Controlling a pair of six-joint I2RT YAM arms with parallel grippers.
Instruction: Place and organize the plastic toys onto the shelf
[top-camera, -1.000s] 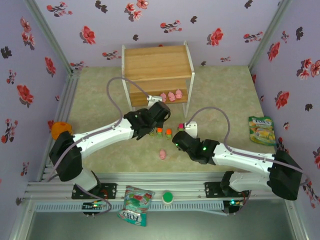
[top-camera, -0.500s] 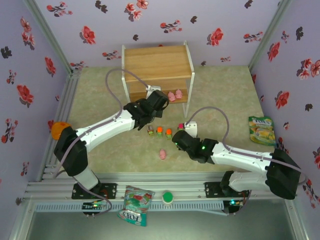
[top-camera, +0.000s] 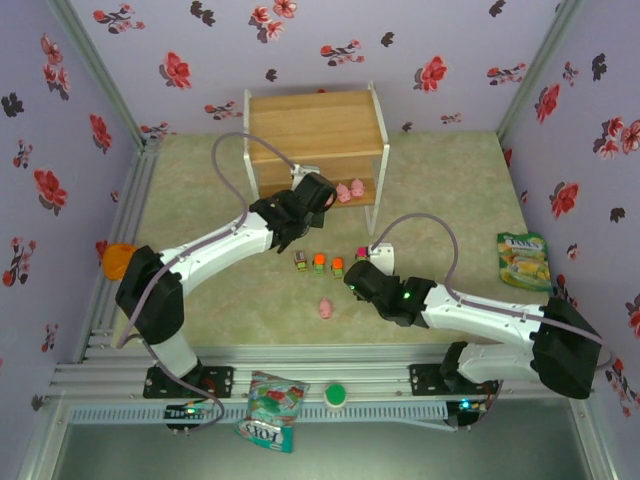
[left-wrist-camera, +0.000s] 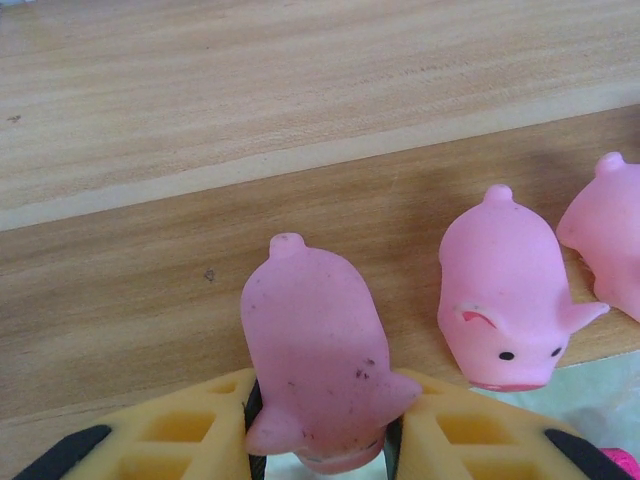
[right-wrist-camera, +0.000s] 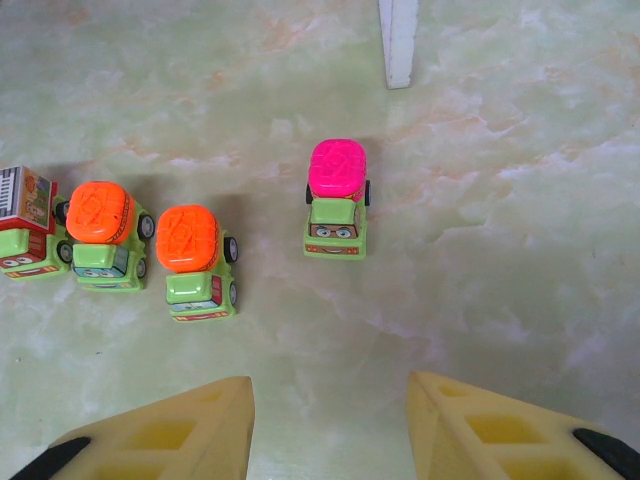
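Pink pig (left-wrist-camera: 310, 350) of smooth, soft-looking plastic, rounded, faintly dirt-speckled; pinched at its head end between the yellow pads of the left claw (left-wrist-camera: 322, 420), tail knob pointing away from the claw over the lower board of the shelf (left-wrist-camera: 150, 290); whether it rested on the wood could not be told.

Shelved pigs, two (left-wrist-camera: 500, 290) (left-wrist-camera: 605, 240); just right of the left claw, at the board's front edge, snouts toward the claw; shelf of pale, straight-grained wood on a thin white frame.

Right claw (right-wrist-camera: 330, 385); jaws apart, empty, over the mottled green worktop (right-wrist-camera: 500, 250).

Toy cars, four, blocky green bodies with three domed tops and one boxy one, all on the worktop ahead of the right claw; pink-topped car (right-wrist-camera: 338, 200) straight ahead; two orange-topped cars (right-wrist-camera: 197, 260) (right-wrist-camera: 105, 232) ahead-left; red-striped car (right-wrist-camera: 22, 220) far left.

Loose pig (top-camera: 325, 308); on the worktop, just left of the right claw.

Progress, as judged: under halfway; two pigs placed, one at the point of placing; one pig and all four cars unshelved.
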